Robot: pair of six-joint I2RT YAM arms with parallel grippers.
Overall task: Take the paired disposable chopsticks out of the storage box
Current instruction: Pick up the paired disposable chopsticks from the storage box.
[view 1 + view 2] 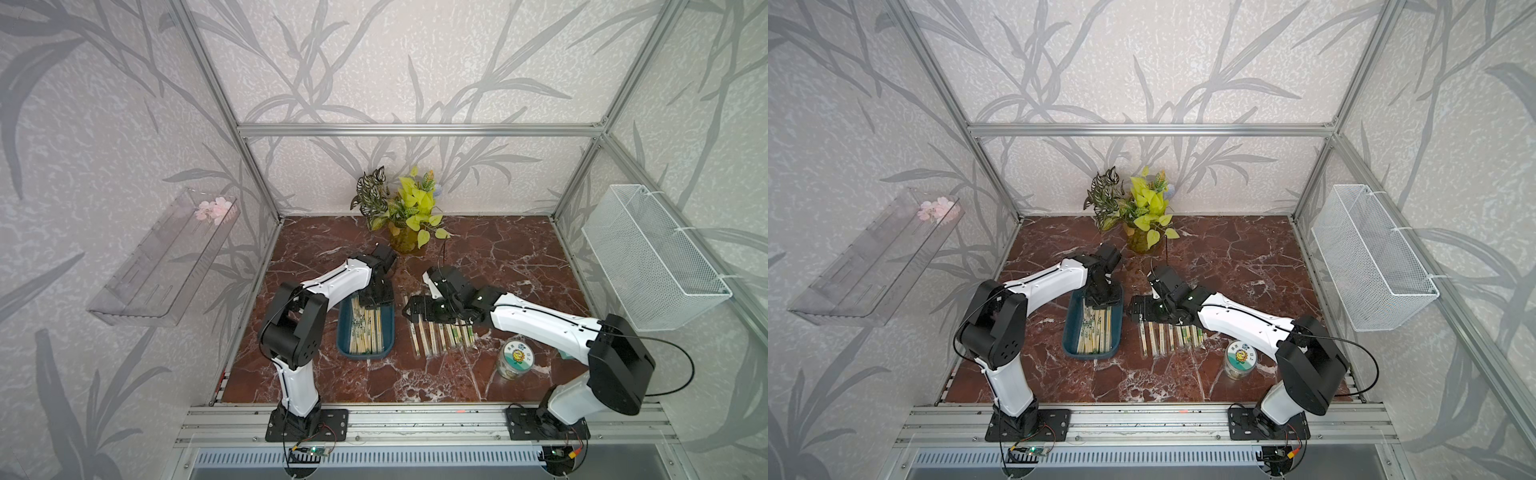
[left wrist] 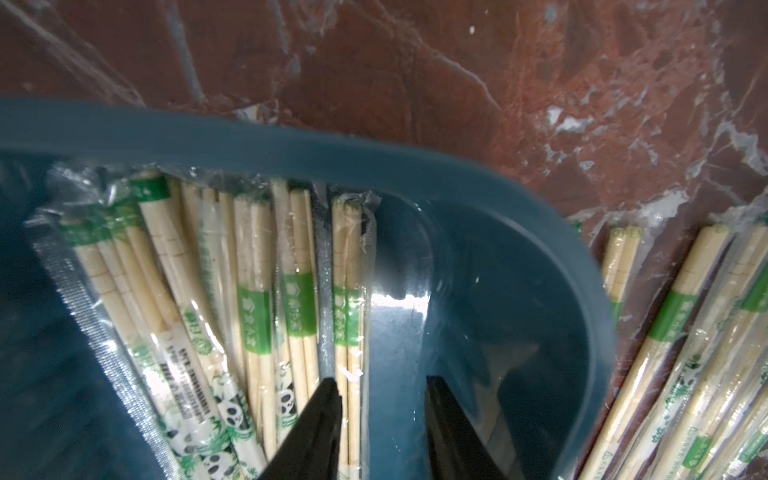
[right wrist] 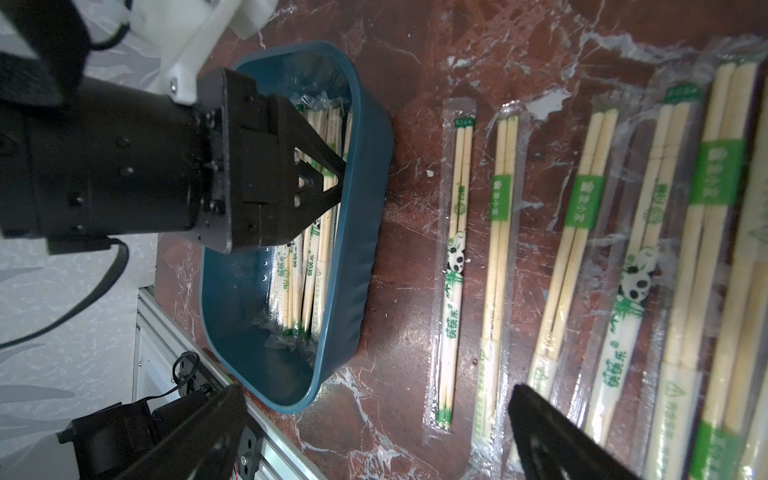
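Low and a little left of centre in both top views, the storage box (image 1: 343,332) sits on the red marbled surface (image 1: 498,257), its long side running up the frame. Paired disposable chopsticks (image 1: 365,332) lie lengthwise inside it and cover part of its floor. Each pair is in a clear sleeve with a green band or a panda print.

The left end effector (image 1: 370,306) hangs inside the upper end of the box. In the left wrist view its jaws stand part way apart. One sleeved pair (image 2: 348,316) at the edge of the pile lies in the gap, next to one finger (image 2: 322,419). The other finger stands over bare box floor, and no pinch on the sleeve shows.

Just right of the box, a row of sleeved pairs (image 1: 440,336) lies side by side on the surface, roughly parallel to the box. The right end effector (image 1: 409,313) hovers over the upper ends of that row and points toward the box. Its jaws are spread wide and hold nothing.

Right of the row stands a round jar (image 1: 515,357) with a flower picture on its lid. A potted plant (image 1: 411,212) stands at the upper edge of the surface.
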